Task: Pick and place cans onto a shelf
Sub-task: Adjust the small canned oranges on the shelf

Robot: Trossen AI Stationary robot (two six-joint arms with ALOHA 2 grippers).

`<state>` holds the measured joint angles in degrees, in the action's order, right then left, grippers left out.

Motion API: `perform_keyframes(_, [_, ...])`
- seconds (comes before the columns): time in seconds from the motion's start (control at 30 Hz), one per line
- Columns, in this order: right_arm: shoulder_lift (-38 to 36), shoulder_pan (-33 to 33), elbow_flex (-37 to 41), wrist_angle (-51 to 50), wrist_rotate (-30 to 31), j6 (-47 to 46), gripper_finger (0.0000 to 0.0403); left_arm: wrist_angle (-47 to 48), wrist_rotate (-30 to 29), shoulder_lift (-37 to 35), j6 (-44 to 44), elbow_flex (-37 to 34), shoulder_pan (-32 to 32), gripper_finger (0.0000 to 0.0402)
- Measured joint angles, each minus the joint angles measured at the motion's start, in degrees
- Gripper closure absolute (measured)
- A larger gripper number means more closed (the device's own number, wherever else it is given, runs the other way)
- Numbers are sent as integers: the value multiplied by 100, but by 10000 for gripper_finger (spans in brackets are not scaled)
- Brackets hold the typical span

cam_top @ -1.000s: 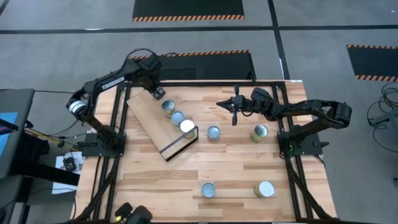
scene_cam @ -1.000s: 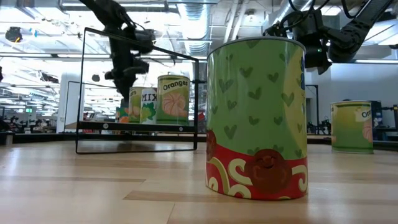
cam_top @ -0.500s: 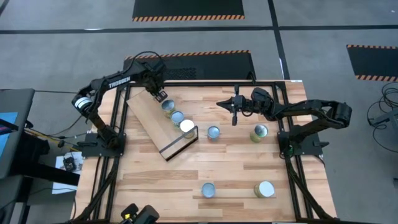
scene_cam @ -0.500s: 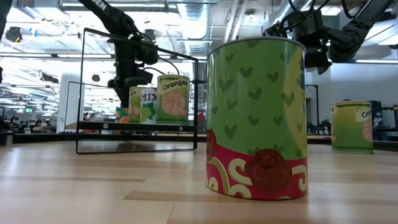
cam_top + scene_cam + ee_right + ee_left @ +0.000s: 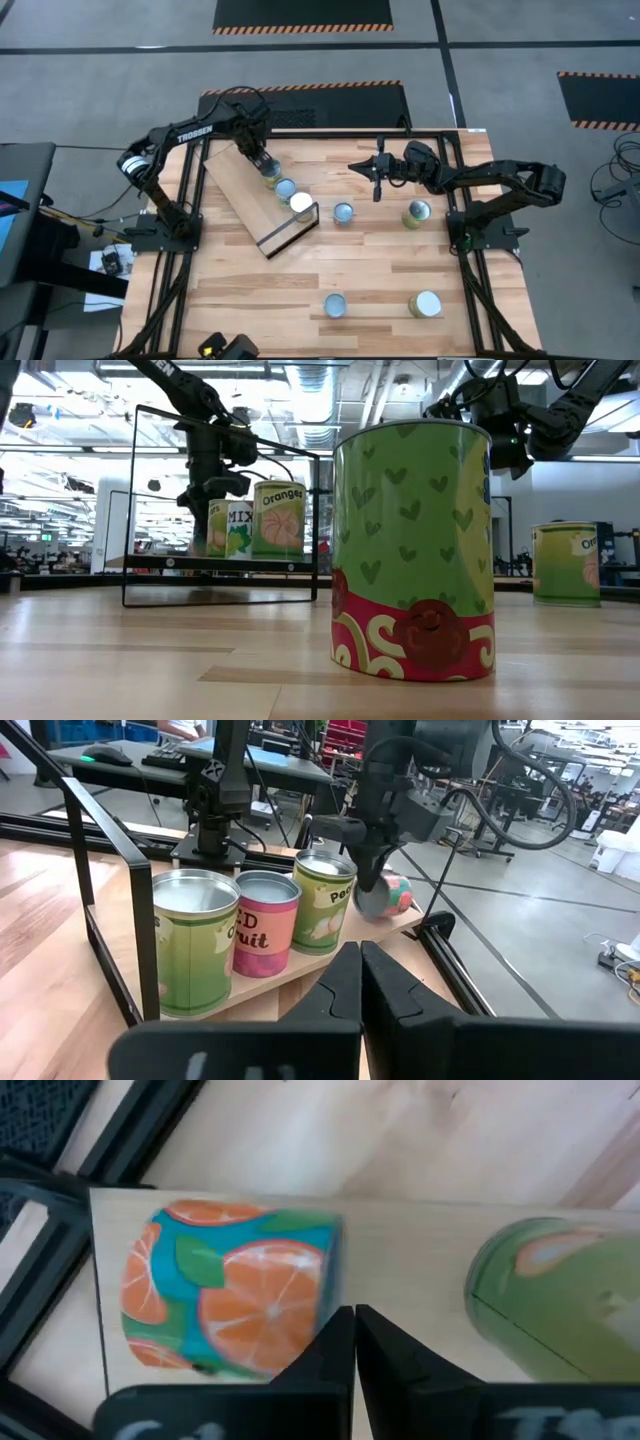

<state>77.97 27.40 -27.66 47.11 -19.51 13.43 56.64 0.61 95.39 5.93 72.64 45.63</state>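
The plywood shelf [image 5: 232,180] lies slantwise at the table's far left, its dark frame [image 5: 292,228] at the near end. Three cans [image 5: 286,188] stand in a row on it, also in the right wrist view [image 5: 262,920]. Another can, with an orange label [image 5: 225,1305], lies on its side on the board beyond them [image 5: 388,892]. My left gripper [image 5: 261,163] is shut right above that can's end [image 5: 355,1320]. My right gripper [image 5: 353,165] is shut and empty, in the air right of the shelf. My left gripper points down with shut fingers [image 5: 365,860] at the silver end [image 5: 372,900] of the lying can. I cannot tell whether the fingertips touch it. The can rests on its side on the shelf board.
Four more cans stand on the table: two right of the shelf [image 5: 343,211] [image 5: 417,213] and two near the front edge [image 5: 334,305] [image 5: 426,304]. The front left one fills the low view [image 5: 412,550]. The black table frame [image 5: 190,200] runs along both sides.
My left gripper has gone a little along the shelf toward the row of standing cans, staying shut. The cans and my right arm have kept still.
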Motion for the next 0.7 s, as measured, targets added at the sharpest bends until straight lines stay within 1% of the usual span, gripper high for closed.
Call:
perform_keyframes(0.13, [0, 0, 0, -2, 0, 8, 390, 14, -146, 0, 2, 0, 0, 401])
perform_keyframes(0.33, [0, 0, 0, -2, 0, 11, 390, 13, -201, -7, 46, 0, -44, 401])
perform_keyframes(0.43, [0, 0, 0, -2, 0, 11, 390, 55, -301, -32, 54, 61, -153, 400])
perform_keyframes(0.57, [0, 0, 0, -1, 0, 11, 390, 205, -485, -181, 74, 300, -435, 384])
perform_keyframes(0.63, [0, 0, 0, -2, 1, 11, 390, 239, -726, -291, 58, 397, -611, 374])
perform_keyframes(0.7, [0, -2, 0, -2, 0, 11, 391, 265, -1216, -366, 20, 428, -758, 362])
